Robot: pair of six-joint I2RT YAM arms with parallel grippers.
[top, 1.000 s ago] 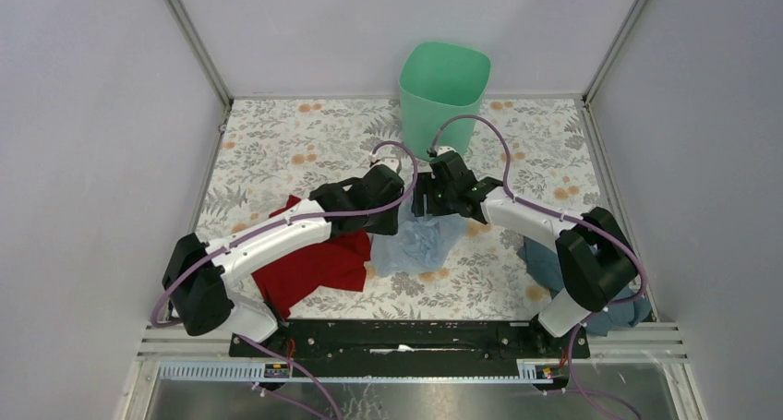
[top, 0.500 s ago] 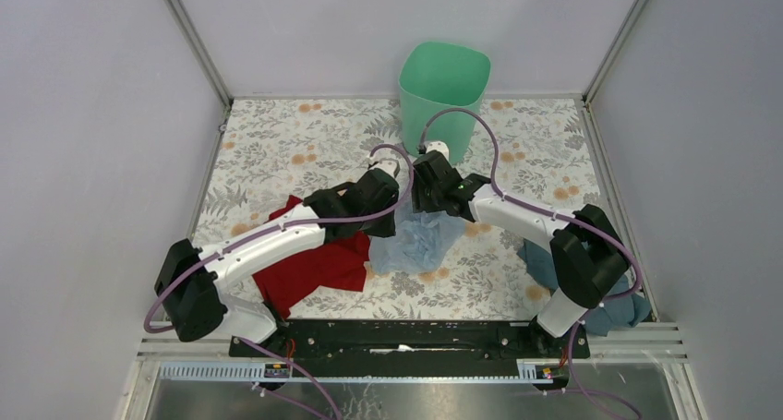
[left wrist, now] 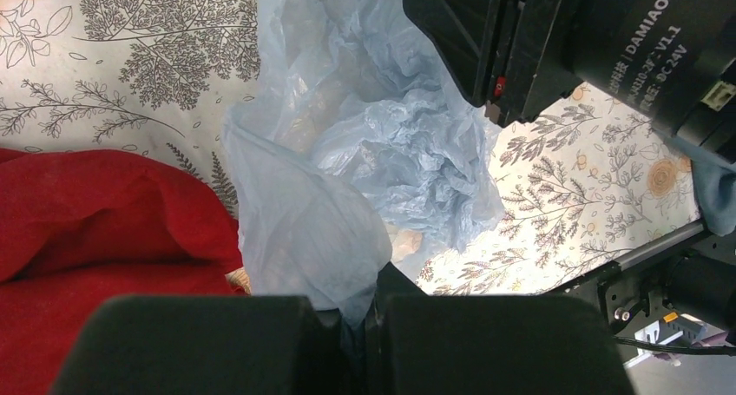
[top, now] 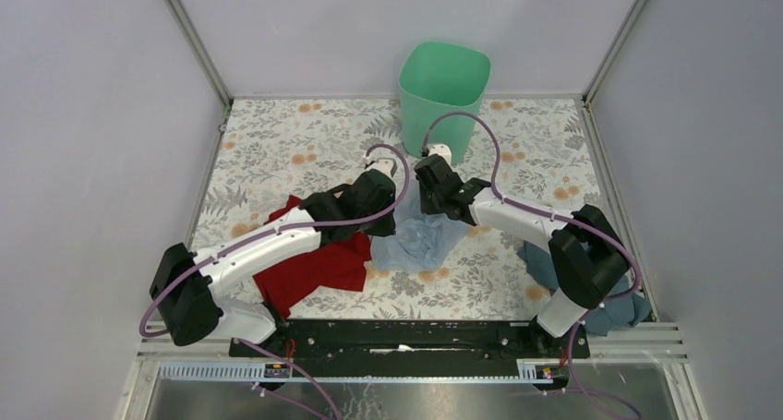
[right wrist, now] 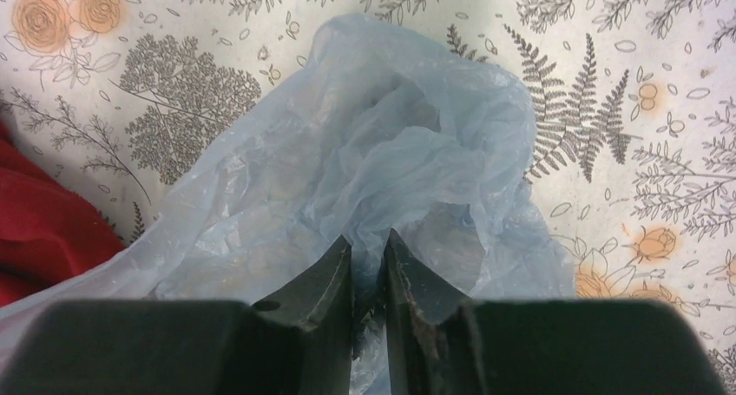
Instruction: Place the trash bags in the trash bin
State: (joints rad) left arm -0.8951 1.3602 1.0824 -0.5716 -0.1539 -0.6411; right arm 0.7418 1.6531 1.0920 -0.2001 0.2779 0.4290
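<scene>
Where the bag lies: the pale blue bag (top: 420, 245) sits crumpled mid-table (top: 277, 143) between both grippers, its edge touching a red cloth (top: 314, 263). The bin (top: 443, 88) stands upright at the far edge, well apart.
How it will handle: likely very light, limp and slippery. It is thin film that drapes and stretches, and it could tear or slide free.
Where to hold: a gathered, bunched fold near the top, not a single layer.
Left gripper (left wrist: 364, 304): fingers closed together, pinching a fold of the bag's left edge.
Right gripper (right wrist: 369, 256): fingers almost touching, with only a narrow slit between them and film bunched in it at the bag's crumpled middle.
Risk: two pulls in different directions may stretch the film.
</scene>
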